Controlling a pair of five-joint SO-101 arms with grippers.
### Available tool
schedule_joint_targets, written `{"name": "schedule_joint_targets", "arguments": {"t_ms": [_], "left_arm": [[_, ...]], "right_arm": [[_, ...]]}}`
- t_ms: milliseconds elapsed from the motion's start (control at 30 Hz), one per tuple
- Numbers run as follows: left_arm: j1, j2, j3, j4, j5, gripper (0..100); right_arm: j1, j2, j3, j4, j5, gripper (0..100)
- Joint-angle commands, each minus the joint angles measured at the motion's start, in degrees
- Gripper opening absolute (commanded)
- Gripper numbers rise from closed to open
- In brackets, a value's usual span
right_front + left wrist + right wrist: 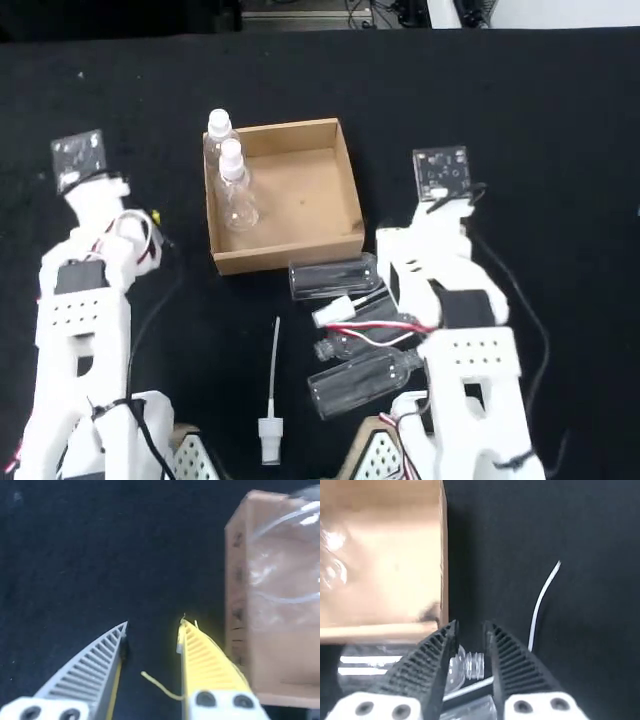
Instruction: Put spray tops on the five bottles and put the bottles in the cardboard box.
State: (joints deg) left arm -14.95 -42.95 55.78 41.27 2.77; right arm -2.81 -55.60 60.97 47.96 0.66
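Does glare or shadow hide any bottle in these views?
High view: even light, lying bottles glint but stay readable. Left wrist view: white glare streaks across a bottle at the box. Right wrist view: bright spots on a boxed bottle; small shadow on the box wall.

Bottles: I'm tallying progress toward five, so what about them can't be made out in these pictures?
High view: middle lying bottle, far end hidden under the right arm and its wires.
Left wrist view: bottles in the cardboard box, blurred and cut off by the picture's edge; uncountable.
Right wrist view: bottle under the right claw, mostly hidden by its fingers; contact unclear.
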Motion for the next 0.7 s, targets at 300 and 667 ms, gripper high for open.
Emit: {"name": "schedule_joint_targets", "arguments": {"t_ms": [300,667], "left_arm": [[-8.13,-2.46,16.4,-21.1,3.25,4],[-8.66,-2.46,22.02,-31.03,8.97,4]], "right_arm": [[-23.12,10.07,-4.79,-17.14,-0.09,4.7],[-24.97,35.12,-5.67,-41.23,-7.03,4.7]]}}
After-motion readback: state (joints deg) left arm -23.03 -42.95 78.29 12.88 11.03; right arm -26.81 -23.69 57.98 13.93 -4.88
